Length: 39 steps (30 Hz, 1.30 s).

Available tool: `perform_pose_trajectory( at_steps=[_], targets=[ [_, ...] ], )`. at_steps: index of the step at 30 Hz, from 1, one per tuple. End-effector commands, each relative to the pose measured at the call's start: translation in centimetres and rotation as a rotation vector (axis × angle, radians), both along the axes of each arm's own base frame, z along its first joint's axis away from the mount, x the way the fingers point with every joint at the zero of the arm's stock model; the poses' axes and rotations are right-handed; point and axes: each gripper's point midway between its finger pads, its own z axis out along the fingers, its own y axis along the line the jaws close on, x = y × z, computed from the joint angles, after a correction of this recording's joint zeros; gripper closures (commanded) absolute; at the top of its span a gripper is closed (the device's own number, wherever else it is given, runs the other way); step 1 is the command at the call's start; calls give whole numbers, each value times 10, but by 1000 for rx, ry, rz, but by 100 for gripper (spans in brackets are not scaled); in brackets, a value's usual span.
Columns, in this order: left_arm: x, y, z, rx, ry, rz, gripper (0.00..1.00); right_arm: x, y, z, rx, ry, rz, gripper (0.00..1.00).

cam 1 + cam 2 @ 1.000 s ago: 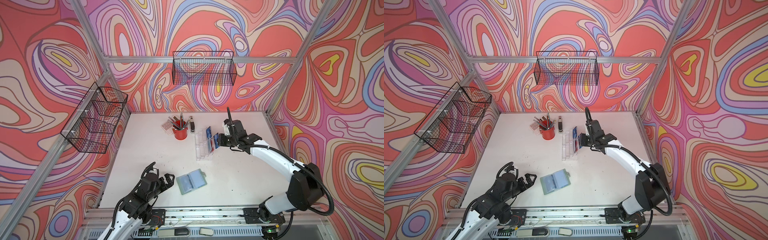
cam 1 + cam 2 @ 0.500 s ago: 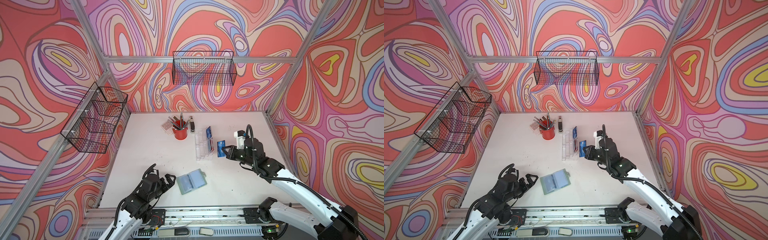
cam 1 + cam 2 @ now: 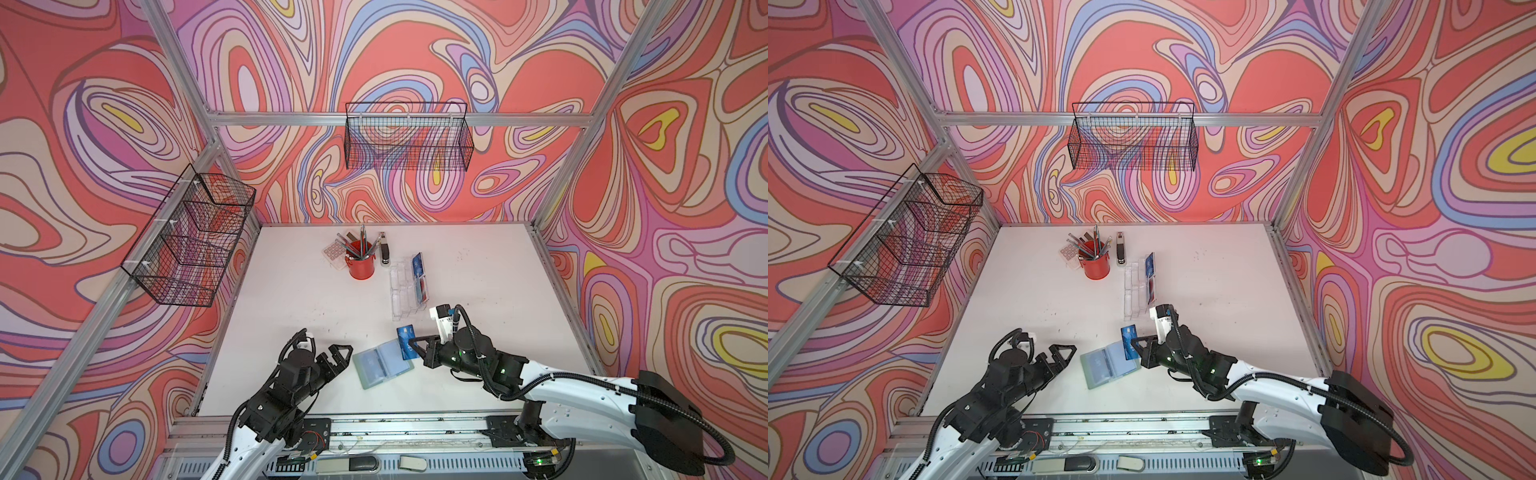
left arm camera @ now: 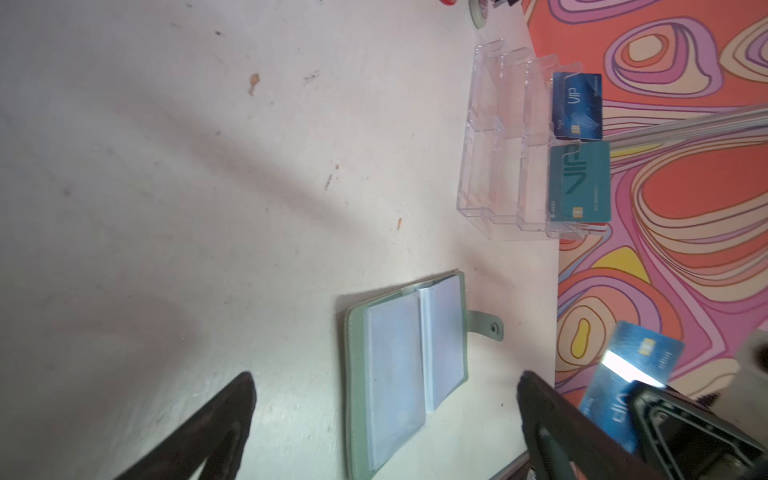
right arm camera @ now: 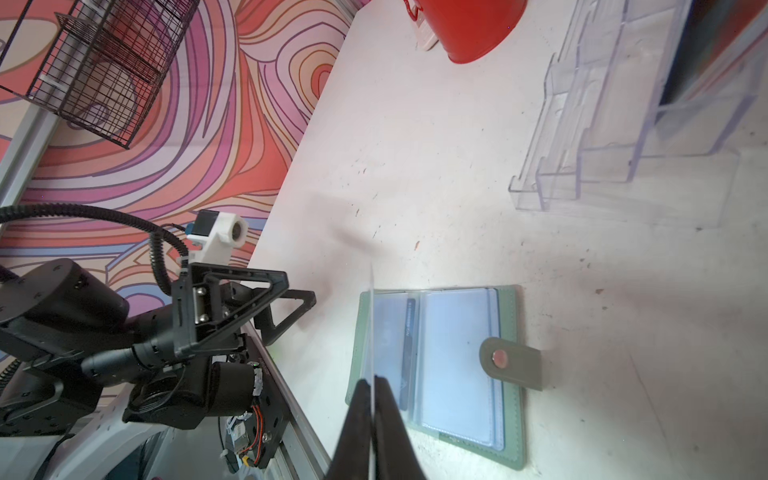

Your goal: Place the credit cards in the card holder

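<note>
Several cards [image 4: 579, 183] sit in the stand [image 4: 498, 124]; right gripper [image 5: 372, 388] jaws pinch a blue card [image 3: 406, 341] over the card holder [image 3: 382, 362]; left gripper [image 4: 384, 380] gapes.

Bare bench [image 3: 291, 307] lies behind and in front of the open card holder [image 3: 376, 365]. Just left of it stands the wide-spread left tool [image 3: 332, 357]. Above its right edge the right tool [image 3: 413, 347] pinches a blue card [image 3: 406, 338]. Farther behind it, a clear stand [image 3: 409, 286] and a red cup [image 3: 360, 268] block the way.
</note>
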Motion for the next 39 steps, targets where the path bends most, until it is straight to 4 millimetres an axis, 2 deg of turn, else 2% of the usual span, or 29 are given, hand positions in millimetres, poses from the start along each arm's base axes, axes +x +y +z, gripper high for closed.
perform_pose_trajectory(
  at_steps=[1,5,6,9,12,15,21,24,29,32,39],
  targets=[
    [0,-24,17,-107,-39,-105,0,-6,6,15,97,-41,35,100],
    [-22,-33,-28,-102,135,-184,2,-22,-1,13,115,-58,86,100],
    [-23,-31,-31,-87,162,-175,1,-22,-5,12,112,-68,74,100],
    [-21,-40,-30,-78,124,-206,3,-19,-12,7,88,-73,42,100],
    [-16,-37,-34,-23,131,-181,3,-22,-5,5,94,-64,75,100],
    [-14,-43,-29,-23,130,-207,3,-21,3,0,100,-53,89,100],
    [-9,-51,-31,-77,121,-205,2,-12,35,-27,46,1,113,100],
    [-11,-50,-39,-78,137,-195,2,-14,55,-38,32,24,138,100],
    [-12,-54,-37,-97,155,-204,1,-16,78,-59,-21,47,150,100],
    [-13,-52,-40,-105,170,-190,1,-11,79,-65,-30,49,126,100],
    [-13,-47,-43,-99,166,-156,0,4,63,-72,-92,50,23,100]
  ],
)
